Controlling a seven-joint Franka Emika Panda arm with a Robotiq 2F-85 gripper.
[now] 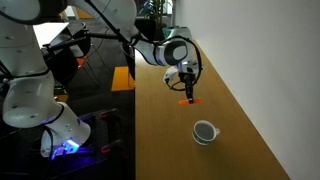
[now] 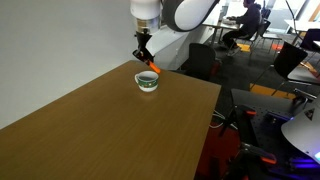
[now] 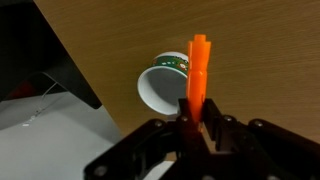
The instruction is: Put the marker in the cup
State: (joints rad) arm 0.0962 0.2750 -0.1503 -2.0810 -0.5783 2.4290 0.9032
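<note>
My gripper (image 1: 188,88) (image 1: 190,93) is shut on the orange marker and holds it above the wooden table. In the wrist view the marker (image 3: 198,70) stands up between the fingers (image 3: 197,118), its tip pointing past the rim of the white cup (image 3: 163,84). The cup (image 1: 204,132) stands on the table, nearer the camera than the gripper in an exterior view. In an exterior view the gripper (image 2: 146,60) hangs just above and behind the cup (image 2: 147,81), with the marker (image 2: 152,68) over its rim.
The wooden table (image 1: 170,140) has an edge close to the cup on one side (image 3: 110,100). Office chairs and desks (image 2: 250,40) stand beyond the table. The robot's white base (image 1: 40,110) is beside the table.
</note>
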